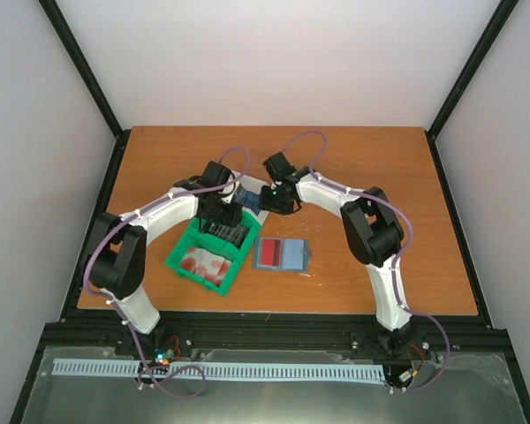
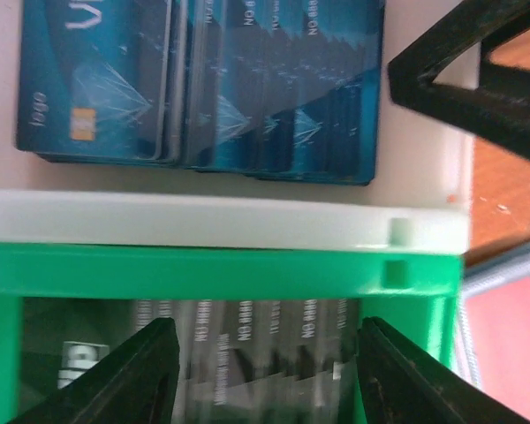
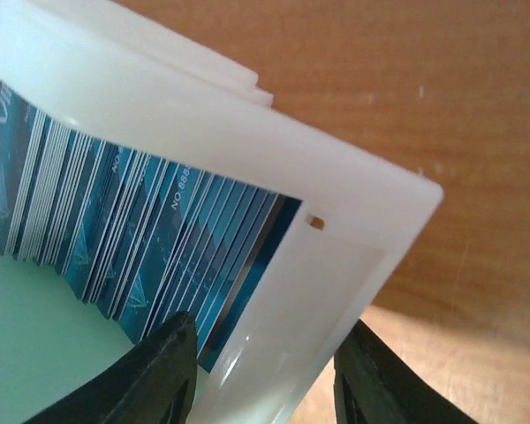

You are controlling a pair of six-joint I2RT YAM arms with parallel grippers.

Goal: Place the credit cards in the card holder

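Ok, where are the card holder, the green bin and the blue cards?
card holder (image 1: 294, 254): top view, its grey-blue right half.
green bin (image 2: 203, 269): left wrist view, its top rim.
blue cards (image 2: 203, 88): left wrist view, middle of the stack.

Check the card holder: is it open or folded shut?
Open. The card holder lies spread flat on the table, both halves side by side, with a red card on one half.

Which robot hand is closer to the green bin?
Left. The left gripper hangs right over the green bin; the right gripper straddles a wall of the white bin just beyond it.
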